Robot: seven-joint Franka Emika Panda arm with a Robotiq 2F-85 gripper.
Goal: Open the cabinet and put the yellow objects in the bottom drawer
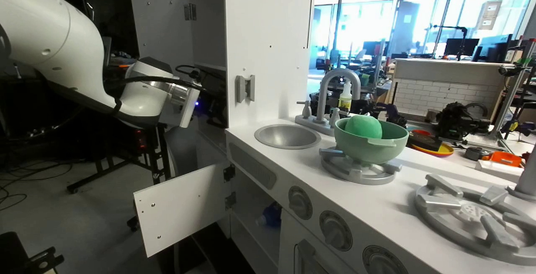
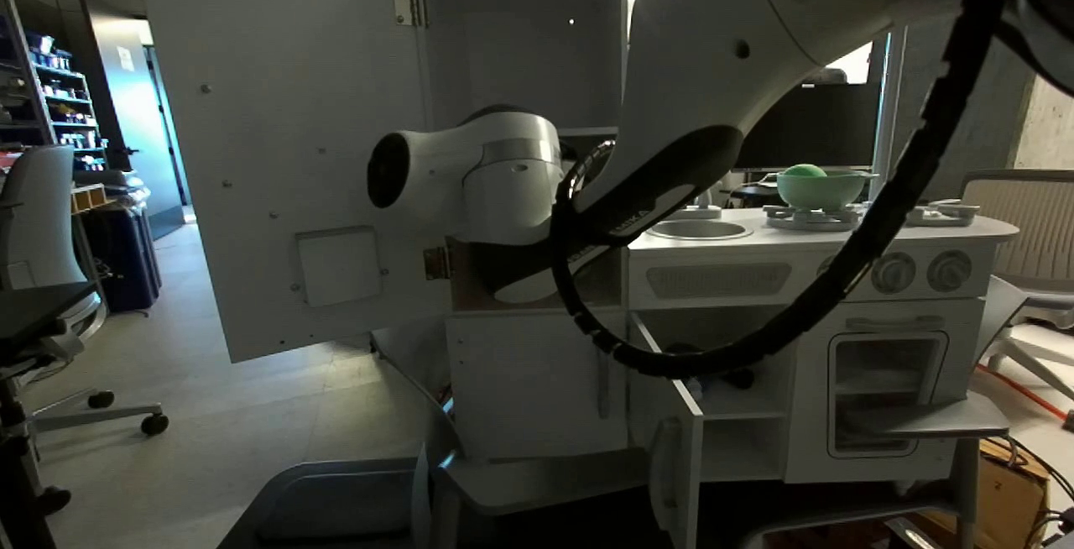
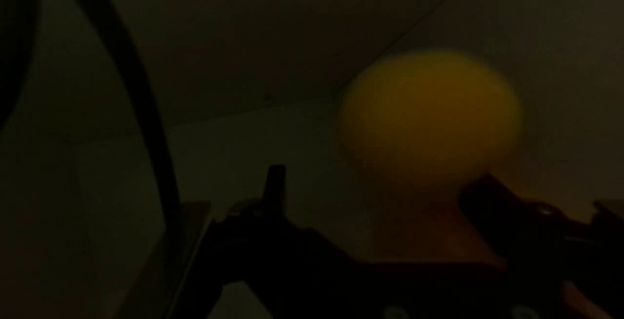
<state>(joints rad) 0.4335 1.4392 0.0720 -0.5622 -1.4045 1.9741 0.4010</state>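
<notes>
The tall white cabinet (image 1: 268, 35) has its upper door (image 1: 163, 22) swung open; the door (image 2: 294, 154) also shows open in an exterior view. My arm reaches into the cabinet's middle compartment. In the dark wrist view, a yellow rounded object (image 3: 431, 114) is blurred and close to the camera. My gripper (image 3: 375, 180) is open, its fingers wide apart. The yellow object stands beyond the fingers, nearer the right one; I cannot tell if they touch. The gripper is dark in an exterior view (image 1: 213, 108) and hidden by the arm elsewhere. I cannot make out a bottom drawer.
A low cabinet door (image 1: 184, 207) under the sink (image 1: 288, 135) stands open, with a blue item (image 1: 270, 215) inside. A green bowl (image 1: 372, 144) with a green ball (image 1: 363, 126) sits on a burner. A closed panel (image 2: 537, 381) lies below the arm.
</notes>
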